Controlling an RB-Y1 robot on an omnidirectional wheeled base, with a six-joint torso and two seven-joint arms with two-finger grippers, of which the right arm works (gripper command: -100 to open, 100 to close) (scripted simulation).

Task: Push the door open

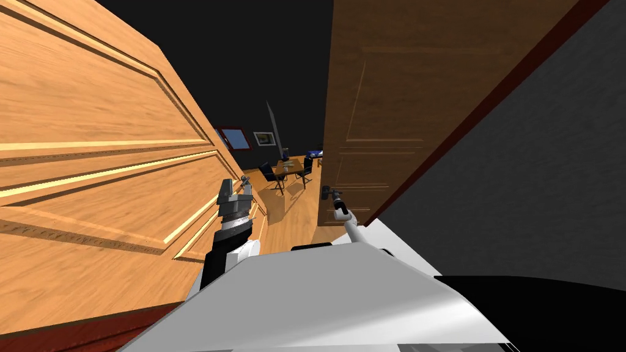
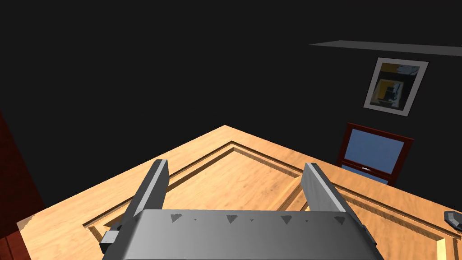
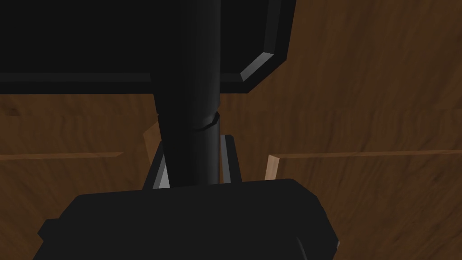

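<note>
right gripper (image 1: 334, 197) fingers were clenched on the black handle (image 3: 189, 108) of the brown door (image 1: 391, 110); left gripper (image 2: 235, 164) fingers released, empty. Risk: rigid grip could bind or slip as door swung.

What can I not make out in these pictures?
- Right wrist view: fingers of the right tool, mostly hidden behind the dark door handle.
- Left wrist view: whether the open left tool touches the light door; its body hides that.
- Head view: items on the far table, too small.

white forearms (image 1: 353, 229) with dark joints, light grey blade fingers (image 2: 321, 187)
</note>
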